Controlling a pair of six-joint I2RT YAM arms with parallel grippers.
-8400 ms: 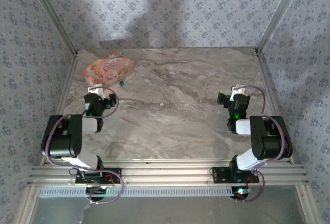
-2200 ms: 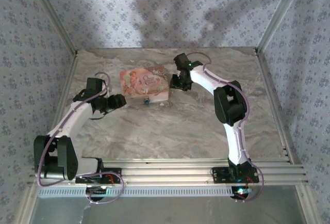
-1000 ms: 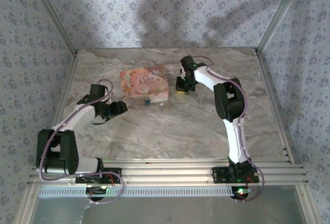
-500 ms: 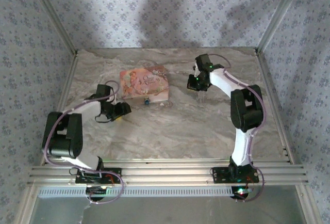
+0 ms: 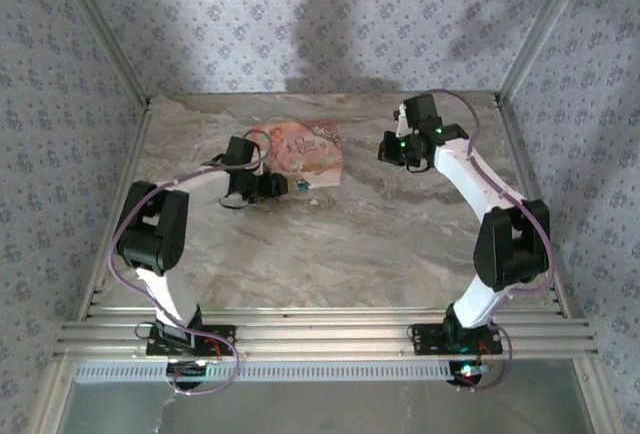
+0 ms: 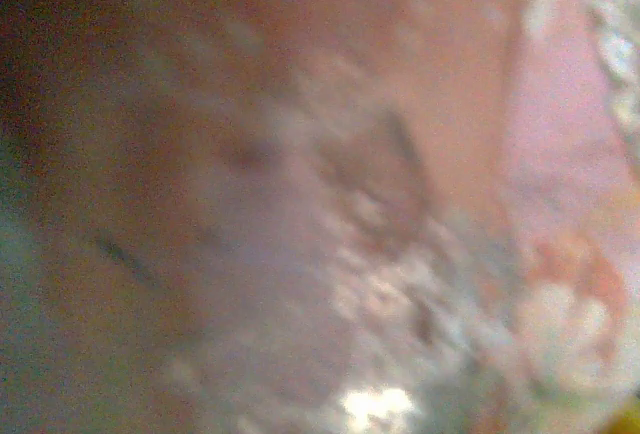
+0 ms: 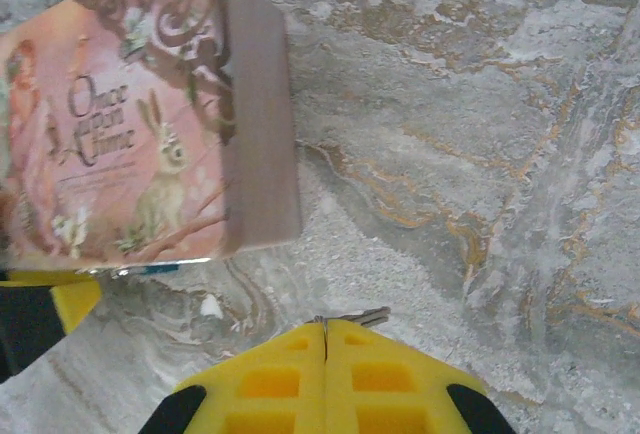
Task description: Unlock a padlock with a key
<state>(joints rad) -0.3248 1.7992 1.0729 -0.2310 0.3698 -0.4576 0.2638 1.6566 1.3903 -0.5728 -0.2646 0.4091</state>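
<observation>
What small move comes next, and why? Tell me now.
Probably ease the right gripper left toward the padlock. Its jaws are shut on what looks like the key, and the padlock lies at the near edge of the pouch beside the left gripper, apart from the key.

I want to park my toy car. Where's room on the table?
The table is bare in the middle, between the left arm and the right arm, nearer than the pouch. It's crowded at the pouch's near edge, where the left gripper and tiny padlock sit.
</observation>
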